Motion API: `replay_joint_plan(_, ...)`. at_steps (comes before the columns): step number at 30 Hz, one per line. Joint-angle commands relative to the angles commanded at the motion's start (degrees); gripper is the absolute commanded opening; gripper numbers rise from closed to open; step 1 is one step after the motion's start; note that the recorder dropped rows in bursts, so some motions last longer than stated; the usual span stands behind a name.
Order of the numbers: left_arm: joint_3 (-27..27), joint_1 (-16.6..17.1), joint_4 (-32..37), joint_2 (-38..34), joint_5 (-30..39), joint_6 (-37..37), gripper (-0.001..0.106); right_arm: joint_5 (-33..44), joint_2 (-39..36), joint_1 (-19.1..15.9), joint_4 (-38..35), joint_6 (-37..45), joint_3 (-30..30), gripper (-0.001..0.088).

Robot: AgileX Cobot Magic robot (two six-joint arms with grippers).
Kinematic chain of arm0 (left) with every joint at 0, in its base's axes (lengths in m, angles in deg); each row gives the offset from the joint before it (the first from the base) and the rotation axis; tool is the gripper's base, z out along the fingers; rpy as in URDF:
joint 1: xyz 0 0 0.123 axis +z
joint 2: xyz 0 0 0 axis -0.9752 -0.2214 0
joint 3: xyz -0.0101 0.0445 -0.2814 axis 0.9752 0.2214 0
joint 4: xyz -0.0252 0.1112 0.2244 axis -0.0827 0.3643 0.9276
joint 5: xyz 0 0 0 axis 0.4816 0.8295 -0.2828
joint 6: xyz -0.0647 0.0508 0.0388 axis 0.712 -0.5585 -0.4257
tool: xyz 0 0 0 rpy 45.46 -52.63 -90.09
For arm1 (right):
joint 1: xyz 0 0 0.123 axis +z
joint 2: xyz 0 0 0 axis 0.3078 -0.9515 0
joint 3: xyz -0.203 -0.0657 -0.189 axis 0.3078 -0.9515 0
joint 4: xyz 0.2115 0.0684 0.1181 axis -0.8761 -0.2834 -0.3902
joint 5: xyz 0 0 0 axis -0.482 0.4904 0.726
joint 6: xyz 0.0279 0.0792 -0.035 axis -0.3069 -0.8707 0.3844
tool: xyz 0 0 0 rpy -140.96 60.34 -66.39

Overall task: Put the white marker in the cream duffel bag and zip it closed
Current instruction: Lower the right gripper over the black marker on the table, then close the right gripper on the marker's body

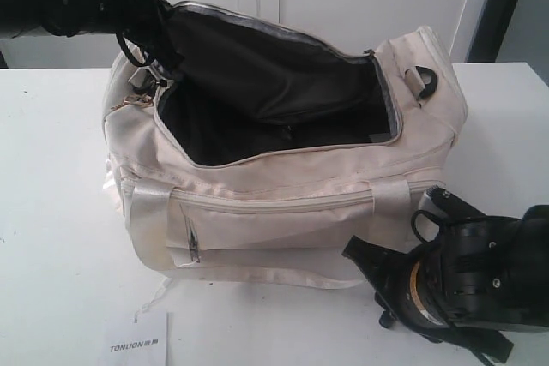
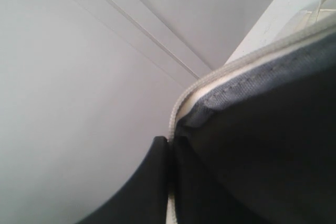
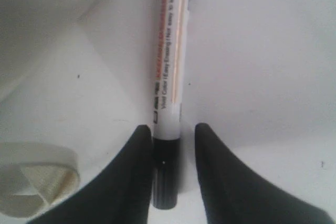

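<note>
The cream duffel bag (image 1: 283, 203) stands on the white table with its top zipper open and black lining (image 1: 257, 66) showing. My left gripper (image 1: 147, 51) is at the bag's back left, shut on the edge of the opening flap and holding it raised. In the left wrist view the zipper edge (image 2: 236, 66) runs into the left gripper (image 2: 170, 145). The white marker (image 3: 169, 66) lies on the table, its dark cap between the fingers of my open right gripper (image 3: 172, 127). One finger touches the cap and the other stands off it. My right gripper (image 1: 360, 256) sits low by the bag's front right corner, where the marker is hidden.
A white paper card (image 1: 137, 340) printed TONLION lies at the table's front edge, left of the middle. A cream strap loop (image 3: 31, 182) lies beside the right gripper. A black ring (image 1: 425, 81) sits on the bag's right end. A white wall stands behind.
</note>
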Motion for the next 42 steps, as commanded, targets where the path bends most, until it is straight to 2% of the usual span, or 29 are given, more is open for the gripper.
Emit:
replay_joint_plan(13,0.00,0.00,0.00,0.00,0.00,0.00,0.000,0.34,-2.37,0.00,-0.84,0.00,0.00,0.0268)
replay_joint_plan(16,0.00,0.00,0.00,0.00,0.00,0.00,0.000,0.47,-2.37,0.00,-2.21,0.00,0.00,0.0177)
replay_joint_plan(20,0.00,0.00,0.00,0.00,0.00,0.00,0.000,1.91,-2.37,0.00,-4.59,0.00,0.00,0.0000)
replay_joint_plan(30,0.00,0.00,0.00,0.00,0.00,0.00,0.000,3.36,-0.75,0.10,-6.47,0.00,0.00,0.0000)
replay_joint_plan(42,0.00,0.00,0.00,0.00,0.00,0.00,0.000,7.22,7.50,0.10,-6.74,0.41,-0.26,0.0000)
